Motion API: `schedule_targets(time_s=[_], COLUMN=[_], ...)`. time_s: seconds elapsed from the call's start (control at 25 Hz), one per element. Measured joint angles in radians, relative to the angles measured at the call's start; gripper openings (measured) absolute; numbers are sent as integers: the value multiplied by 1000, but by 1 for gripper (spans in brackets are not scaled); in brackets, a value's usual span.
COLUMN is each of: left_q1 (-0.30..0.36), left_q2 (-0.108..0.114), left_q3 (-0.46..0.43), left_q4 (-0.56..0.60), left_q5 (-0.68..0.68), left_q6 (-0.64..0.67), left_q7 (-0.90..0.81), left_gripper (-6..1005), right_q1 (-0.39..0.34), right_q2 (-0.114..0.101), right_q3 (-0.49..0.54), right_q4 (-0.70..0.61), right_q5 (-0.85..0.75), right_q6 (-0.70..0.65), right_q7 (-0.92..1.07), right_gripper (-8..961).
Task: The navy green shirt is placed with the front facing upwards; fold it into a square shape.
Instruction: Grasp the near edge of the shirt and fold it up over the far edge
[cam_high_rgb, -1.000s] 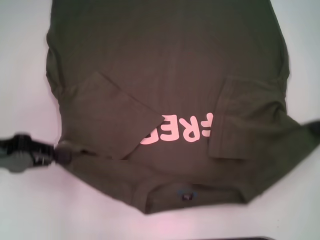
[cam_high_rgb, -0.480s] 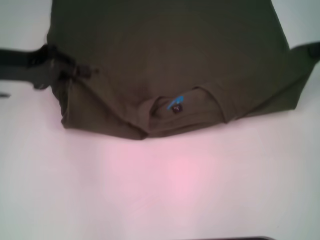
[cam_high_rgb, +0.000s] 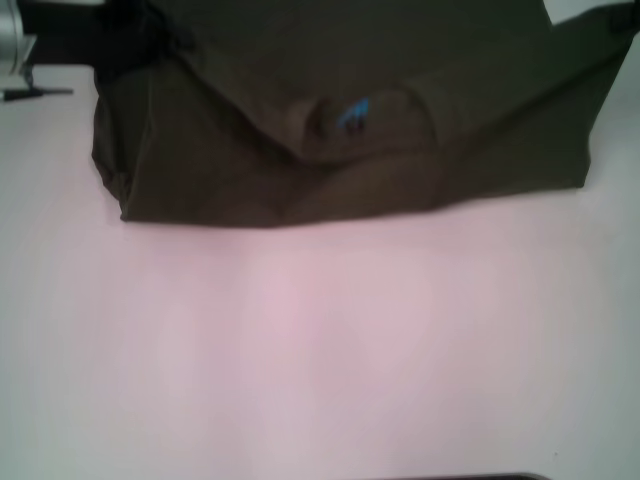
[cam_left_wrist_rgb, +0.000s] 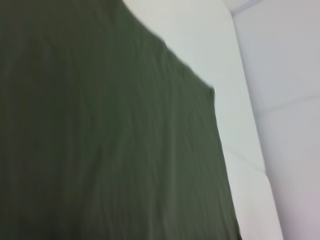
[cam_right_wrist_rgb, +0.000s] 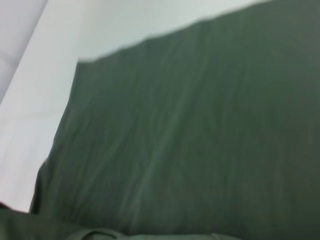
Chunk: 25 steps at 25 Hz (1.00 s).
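Head view shows the navy green shirt (cam_high_rgb: 350, 110) lying on the white table (cam_high_rgb: 320, 350), up at the far side of it. The neck end is folded over the rest, so the collar with its blue neck label (cam_high_rgb: 352, 113) sits on top, and the near edge of the shirt makes a long fold line across the table. My left gripper (cam_high_rgb: 140, 25) is at the far left corner of the shirt, dark and blurry, right against the cloth. It is pinching the cloth. My right gripper (cam_high_rgb: 620, 15) is at the far right corner, mostly out of the picture, and it is pinching the cloth too. Both wrist views show only smooth green cloth with white table beside it.
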Motion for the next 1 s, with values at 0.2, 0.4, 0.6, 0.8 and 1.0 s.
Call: schedule_targets(time_s=[0.2, 0.4, 0.6, 0.8, 1.0], left_q1=[-36, -66, -95, -130, -145], left_q2=[-3, -10, -15, -16, -18], left_q3=[1, 23, 45, 62, 85], left_q4=[35, 51, 60, 91, 114], left_q5=[-2, -11, -18, -19, -21], left_q6=[-135, -229, -289, -344, -404], left_q7=[-3, 1, 2, 4, 4], left_gripper=[36, 34, 34, 35, 35], right_q1=[-7, -7, 14, 49, 64], right_q2=[12, 47, 79, 84, 88], right_q3=[5, -3, -18, -58, -97], right_q4=[11, 13, 29, 96, 134], right_q5=[32, 59, 63, 65, 65], right_q6=[103, 193, 288, 399, 501], right_q7=[2, -26, -74, -116, -130], right_gripper=[55, 58, 61, 63, 66])
